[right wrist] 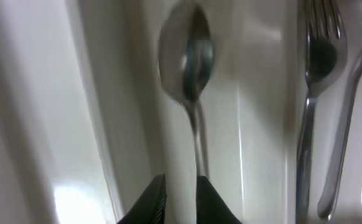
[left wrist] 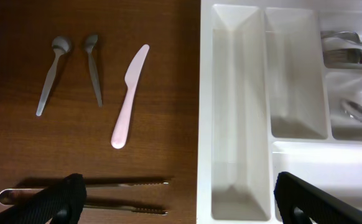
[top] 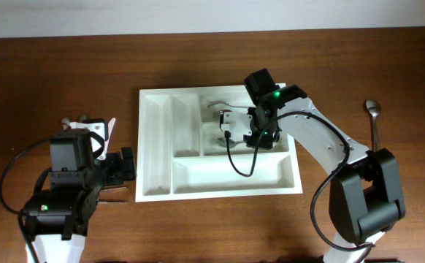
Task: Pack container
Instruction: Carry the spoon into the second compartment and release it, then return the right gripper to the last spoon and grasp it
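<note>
The large white container (top: 145,146) lies mid-table; it also shows in the left wrist view (left wrist: 237,124). My right gripper (top: 232,133) is down in its upper right compartments. In the right wrist view its fingers (right wrist: 181,193) are nearly together above the handle of a steel spoon (right wrist: 187,56) lying along a compartment. A fork and a spoon (right wrist: 311,93) lie in the neighbouring compartment. My left gripper (left wrist: 181,205) is open and empty, high over the table at the container's left edge, above two steel knives (left wrist: 119,184).
A pink plastic knife (left wrist: 129,96) and two small grey spoons (left wrist: 50,74) lie on the wood left of the container. Another steel spoon (top: 374,120) lies on the table at the far right, beside the right arm's base.
</note>
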Controlling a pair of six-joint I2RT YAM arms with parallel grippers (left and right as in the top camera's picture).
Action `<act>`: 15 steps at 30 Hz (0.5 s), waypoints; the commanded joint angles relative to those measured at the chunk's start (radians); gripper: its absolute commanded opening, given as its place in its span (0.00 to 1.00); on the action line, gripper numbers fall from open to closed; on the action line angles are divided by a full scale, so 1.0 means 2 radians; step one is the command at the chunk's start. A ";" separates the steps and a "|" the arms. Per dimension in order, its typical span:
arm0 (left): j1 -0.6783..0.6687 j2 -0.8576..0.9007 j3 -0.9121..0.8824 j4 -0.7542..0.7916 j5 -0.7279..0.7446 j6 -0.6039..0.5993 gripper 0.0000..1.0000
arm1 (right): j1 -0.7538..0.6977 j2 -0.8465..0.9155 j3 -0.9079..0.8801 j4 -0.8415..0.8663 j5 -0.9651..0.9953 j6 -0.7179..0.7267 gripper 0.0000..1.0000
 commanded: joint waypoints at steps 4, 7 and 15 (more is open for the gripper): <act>-0.003 -0.001 0.010 0.000 0.005 -0.005 0.99 | -0.067 -0.081 0.033 0.002 0.077 0.167 0.38; -0.003 -0.001 0.010 0.000 0.005 -0.005 0.99 | -0.148 -0.127 0.081 0.002 0.114 0.279 0.54; -0.003 -0.001 0.010 0.000 0.006 -0.005 0.99 | -0.381 -0.125 0.184 -0.033 0.116 0.448 0.64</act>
